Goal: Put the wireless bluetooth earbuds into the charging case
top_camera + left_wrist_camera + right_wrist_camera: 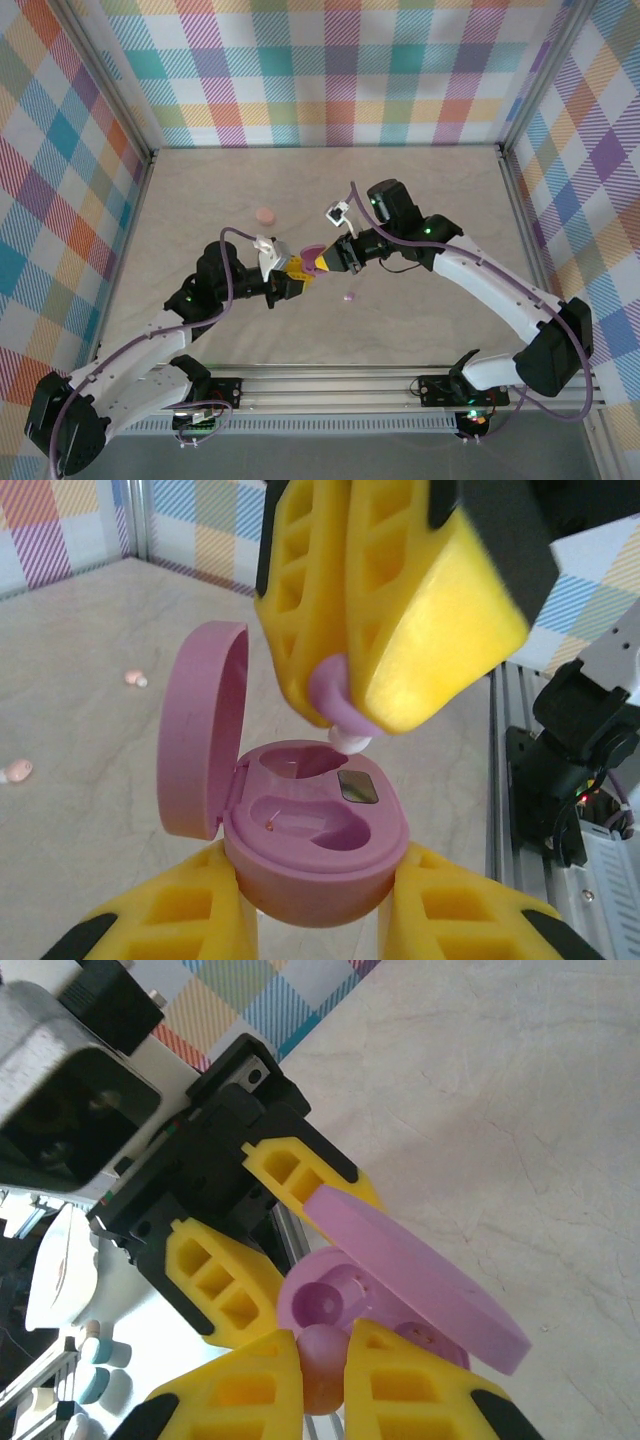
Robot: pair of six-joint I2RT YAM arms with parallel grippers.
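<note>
Left wrist view: my left pincer (315,925) clenched on case (315,855), cavities facing up, lid (200,742) open, standing upright at left. Right pincer (345,708) grasping earbud (333,692), long axis approx vertical, white tip down, just above rear cavity; contact, I can't tell. Loose bud (135,678) and second bud (17,771) lie on bench (90,860), well left. Top view: purple bud (348,296) near pincers, bench edges well apart, open room all round.

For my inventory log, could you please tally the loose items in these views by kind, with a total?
Tiny rounded earbuds: 4 (one purple in the right gripper, one purple and two pale pink on the table)
Open purple plastic charging case: 1 (in the left gripper)
Round salmon-pink puck: 1
Total: 6
</note>
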